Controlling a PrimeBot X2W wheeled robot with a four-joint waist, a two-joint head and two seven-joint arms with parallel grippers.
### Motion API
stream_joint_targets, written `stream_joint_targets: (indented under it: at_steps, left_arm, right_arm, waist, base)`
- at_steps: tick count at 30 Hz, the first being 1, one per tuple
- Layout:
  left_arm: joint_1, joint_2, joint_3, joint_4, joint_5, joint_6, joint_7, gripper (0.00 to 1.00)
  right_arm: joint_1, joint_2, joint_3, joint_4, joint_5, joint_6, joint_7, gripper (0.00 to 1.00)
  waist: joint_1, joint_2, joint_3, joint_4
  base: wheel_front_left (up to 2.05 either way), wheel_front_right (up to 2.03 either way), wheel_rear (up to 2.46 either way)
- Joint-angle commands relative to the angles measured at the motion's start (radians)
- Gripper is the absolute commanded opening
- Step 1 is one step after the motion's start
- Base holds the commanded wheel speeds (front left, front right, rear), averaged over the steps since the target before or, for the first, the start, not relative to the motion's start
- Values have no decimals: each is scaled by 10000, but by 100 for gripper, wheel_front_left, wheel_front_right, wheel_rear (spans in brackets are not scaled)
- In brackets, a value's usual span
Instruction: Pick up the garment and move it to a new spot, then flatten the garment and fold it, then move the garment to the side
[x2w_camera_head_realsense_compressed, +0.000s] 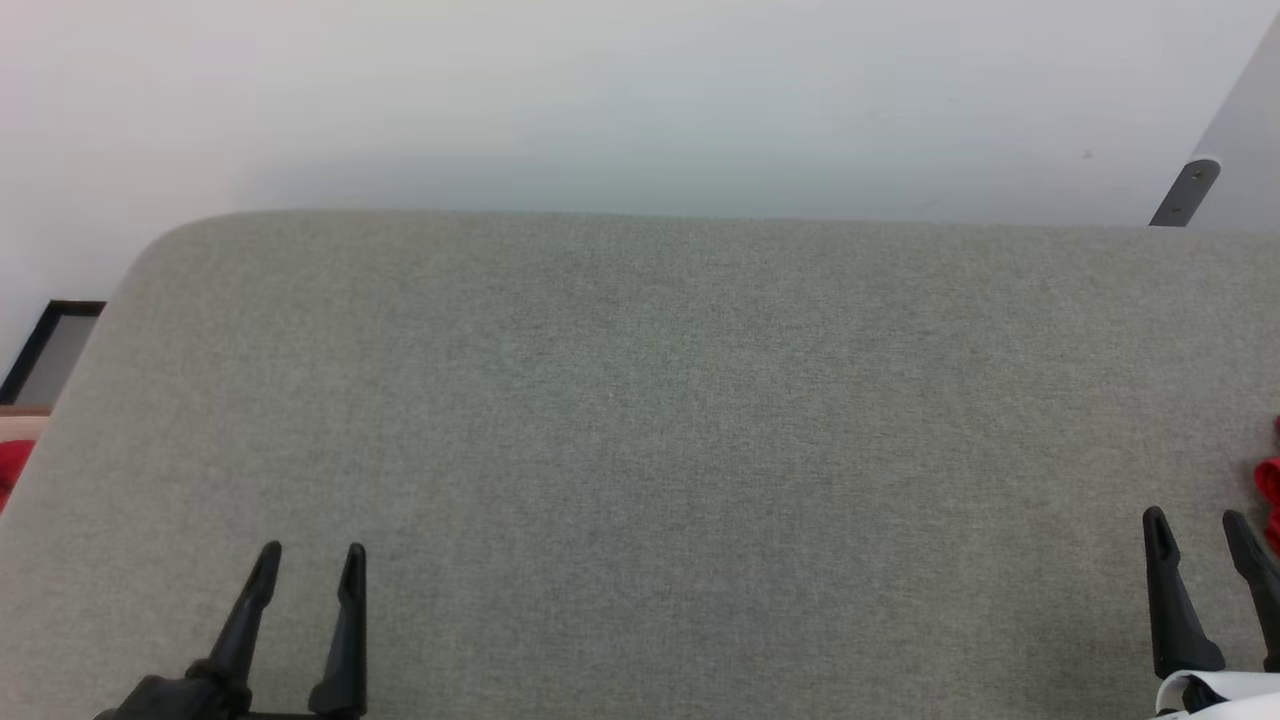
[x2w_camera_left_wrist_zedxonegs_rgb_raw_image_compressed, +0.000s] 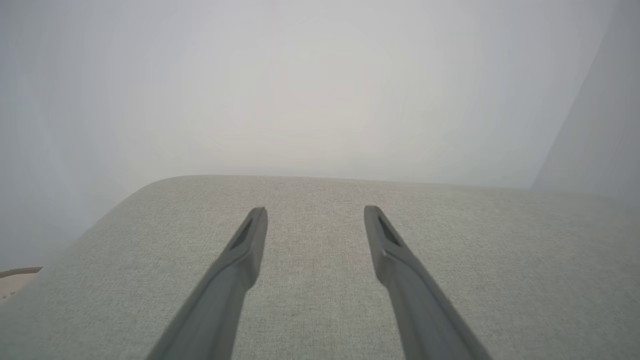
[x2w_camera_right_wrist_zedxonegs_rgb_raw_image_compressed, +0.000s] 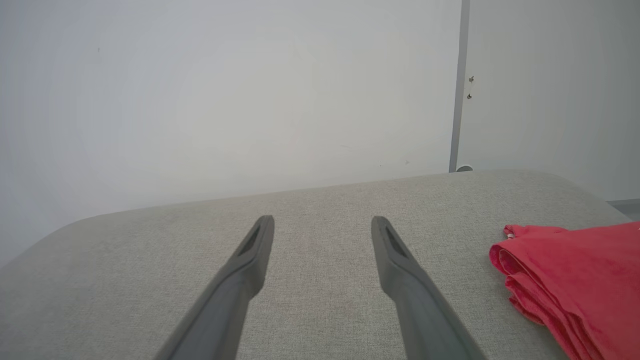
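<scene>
The garment (x2w_camera_right_wrist_zedxonegs_rgb_raw_image_compressed: 575, 280) is a red bundle of folded layers lying on the grey fabric surface (x2w_camera_right_wrist_zedxonegs_rgb_raw_image_compressed: 320, 240), to the right of my right gripper (x2w_camera_right_wrist_zedxonegs_rgb_raw_image_compressed: 322, 222) and apart from it. A sliver of the garment (x2w_camera_head_realsense_compressed: 1270, 490) peeks in at the right edge of the head view. My right gripper (x2w_camera_head_realsense_compressed: 1195, 520) stands open at the lower right with nothing between its fingers. My left gripper (x2w_camera_head_realsense_compressed: 310, 553) is open at the lower left, also empty; its two fingers hover over bare fabric (x2w_camera_left_wrist_zedxonegs_rgb_raw_image_compressed: 320, 280) around my left gripper (x2w_camera_left_wrist_zedxonegs_rgb_raw_image_compressed: 315, 211).
A white wall (x2w_camera_head_realsense_compressed: 640, 100) rises behind the grey surface (x2w_camera_head_realsense_compressed: 640, 420), whose far corners are rounded. A dark bracket (x2w_camera_head_realsense_compressed: 1185, 192) sits at the back right. A black-framed object (x2w_camera_head_realsense_compressed: 50, 345) and something red (x2w_camera_head_realsense_compressed: 12, 465) lie beyond the left edge.
</scene>
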Motion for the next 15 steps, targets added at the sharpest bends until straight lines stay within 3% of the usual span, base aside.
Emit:
stream_joint_targets:
  at_steps: [1, 15]
  left_arm:
    - [-65, -26, 42, 6, 108, -38, -41, 100]
    - [-86, -45, -8, 76, 65, -38, -41, 100]
  right_arm:
    - [78, 29, -6, -59, -65, -10, 18, 100]
    - [59, 156, 8, -73, -77, -11, -50, 100]
  waist:
    - [0, -1, 0, -6]
    - [0, -1, 3, -128]
  base:
    - [0, 0, 0]
    - [0, 0, 0]
